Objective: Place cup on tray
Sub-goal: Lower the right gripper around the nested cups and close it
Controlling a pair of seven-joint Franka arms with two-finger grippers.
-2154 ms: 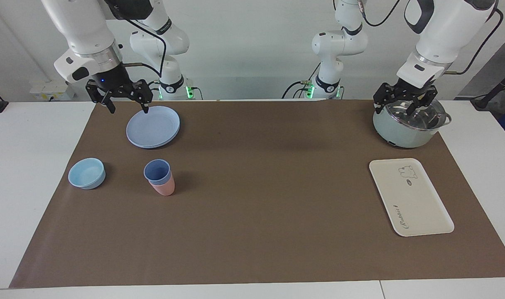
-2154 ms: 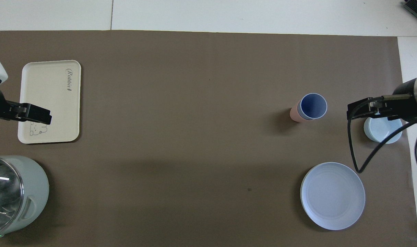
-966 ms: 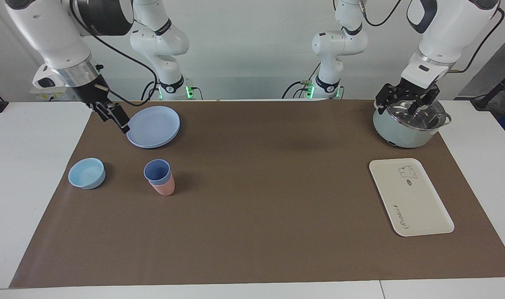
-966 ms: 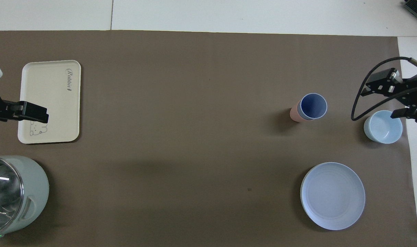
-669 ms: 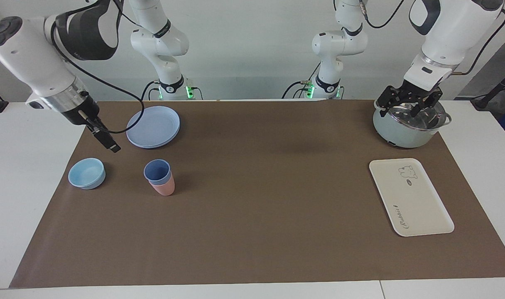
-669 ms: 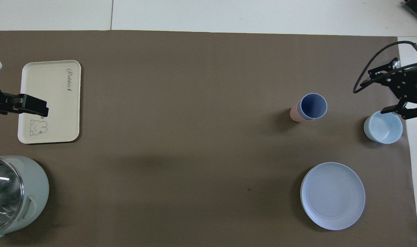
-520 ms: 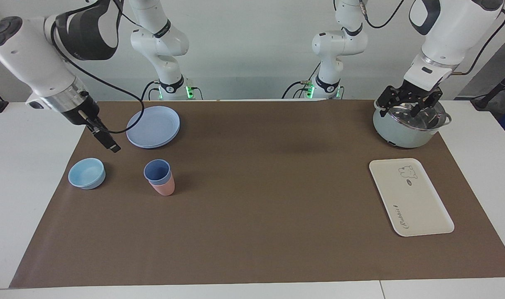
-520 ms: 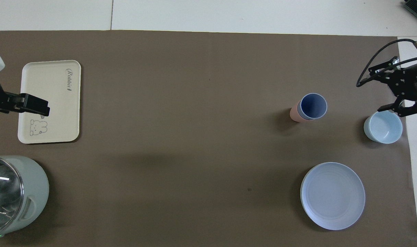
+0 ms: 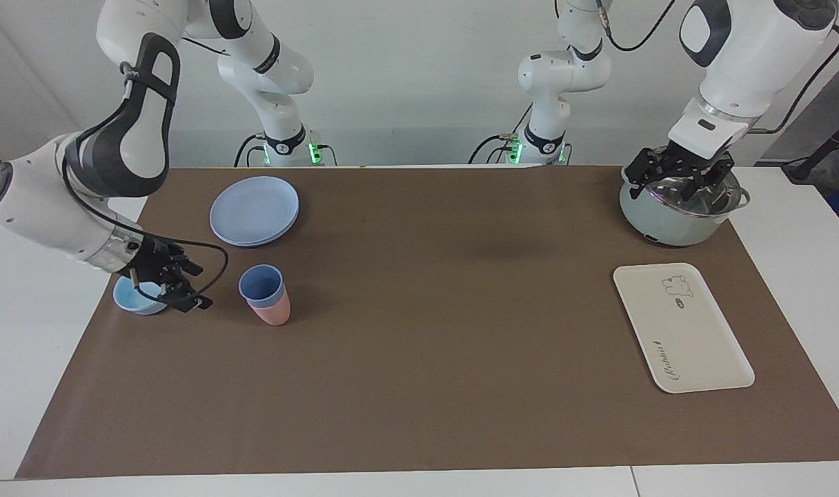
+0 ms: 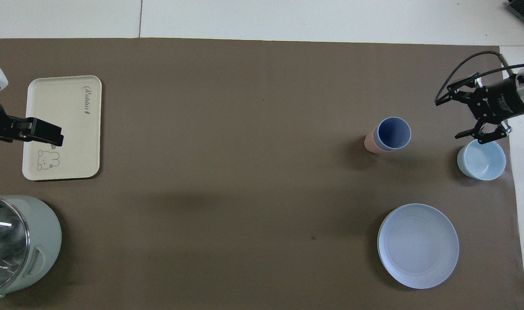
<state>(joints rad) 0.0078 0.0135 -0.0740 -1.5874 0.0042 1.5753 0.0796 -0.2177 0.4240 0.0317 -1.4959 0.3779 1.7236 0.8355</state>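
round blue plate [image 9: 254, 210], low light-blue bowl [image 10: 481, 160], pink cup [image 9: 273, 313], lidded pot [image 9: 668, 219]

Blue tumbler and cream tray lying well apart on the brown mat

The small periwinkle-blue plastic tumbler [image 9: 261, 284] [image 10: 392, 133] is standing upright, nested in a pink cup [image 9: 272, 313] [image 10: 369, 143], toward the right arm's end. The flat cream-white rectangular tray [image 9: 695, 345] [image 10: 59, 125], showing a bear drawing and dark script, is lying bare toward the left arm's end.

High facing and steep overhead cameras oppose, sharing the brown mat [image 9: 419, 359]
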